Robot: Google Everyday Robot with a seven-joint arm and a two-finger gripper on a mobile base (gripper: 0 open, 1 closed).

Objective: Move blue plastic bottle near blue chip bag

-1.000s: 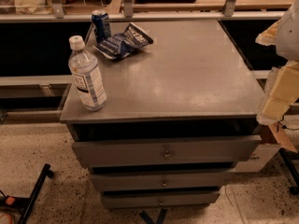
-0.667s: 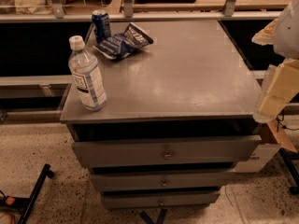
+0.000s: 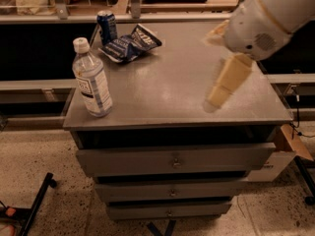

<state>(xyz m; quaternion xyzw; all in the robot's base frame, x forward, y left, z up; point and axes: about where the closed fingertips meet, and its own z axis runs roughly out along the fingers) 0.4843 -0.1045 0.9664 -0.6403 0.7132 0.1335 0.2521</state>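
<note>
From my station, the blue plastic bottle (image 3: 92, 80) stands upright at the front-left corner of the cabinet top (image 3: 172, 82). It is well apart from the blue chip bag (image 3: 129, 44), which lies crumpled at the back beside a soda can (image 3: 107, 27); that gap is the job. The gripper (image 3: 221, 85) hangs over the right side, far from the bottle and carrying nothing. It is fully open.

Blue plastic bottle (image 3: 92, 80) upright at the front-left corner of the cabinet top (image 3: 172, 82). Blue chip bag (image 3: 129, 44) at its rear left, just beside a soda can (image 3: 107, 26). Gripper (image 3: 216, 95) above its right side.
</note>
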